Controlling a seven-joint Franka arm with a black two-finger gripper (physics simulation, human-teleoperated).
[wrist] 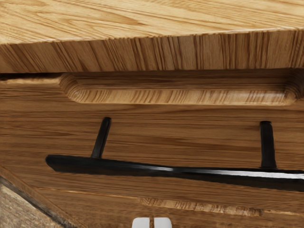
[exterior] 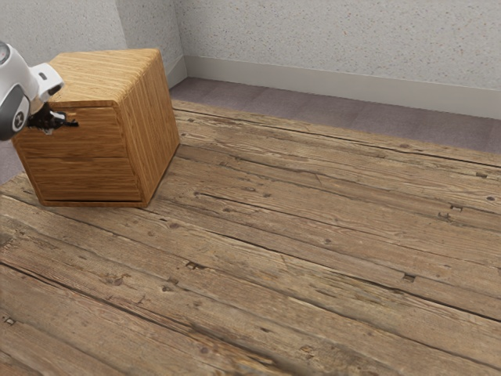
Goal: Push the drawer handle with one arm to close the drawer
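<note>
A robot's closed end effector [exterior: 56, 121], pale fingertips [wrist: 141, 223] drawn together around nothing, is poised by the upper drawer of a wooden cabinet [exterior: 155, 117] on a planked bench [exterior: 297, 227], a compact shape suited to pushing rather than gripping. The black handle [wrist: 171, 172] stands out on two posts from the drawer front [wrist: 190, 142], below the scooped recess, offering a bar to press toward the cabinet; whether the end effector touches it is hard to tell, though the drawer seems nearly flush.
</note>
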